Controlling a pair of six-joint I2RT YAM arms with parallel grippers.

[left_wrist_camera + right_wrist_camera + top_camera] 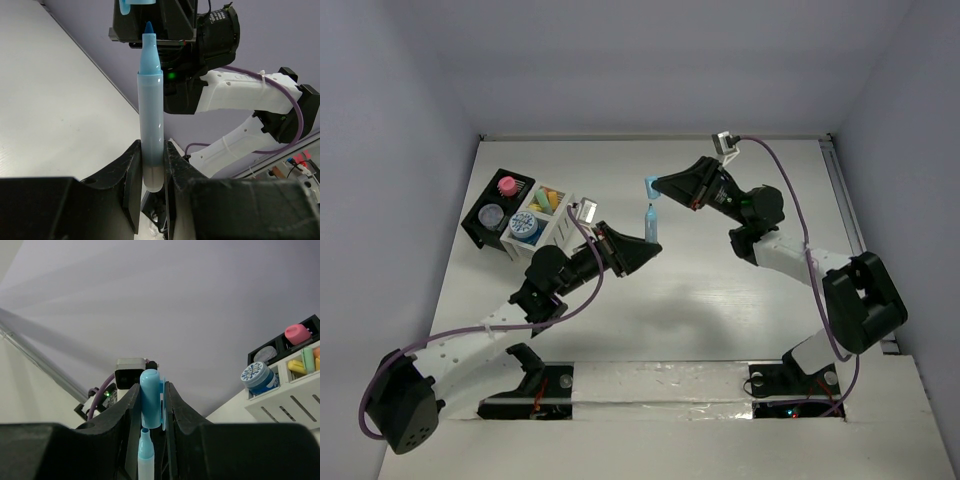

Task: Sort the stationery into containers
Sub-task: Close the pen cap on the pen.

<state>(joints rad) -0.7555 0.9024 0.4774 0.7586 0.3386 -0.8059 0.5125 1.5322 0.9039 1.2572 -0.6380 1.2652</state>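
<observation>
My left gripper [642, 243] is shut on the lower end of a pale blue marker [151, 115], which stands upright with its bare blue tip showing. Just beyond that tip, my right gripper [662, 185] is shut on the marker's blue cap [151, 397], clip side against one finger. The cap's open end sits a small gap from the tip [145, 436], roughly in line with it. Both are held in the air over the table's middle. At the back left stand the containers, a black tray [472, 228] and an adjoining white box [560, 232].
The black tray holds a pink piece [506, 185] and a grey-lidded tub [491, 215]. The white box holds a blue-lidded tub [525, 226] and yellow, green and orange sticks [549, 199]. A rail [848, 220] runs along the table's right edge.
</observation>
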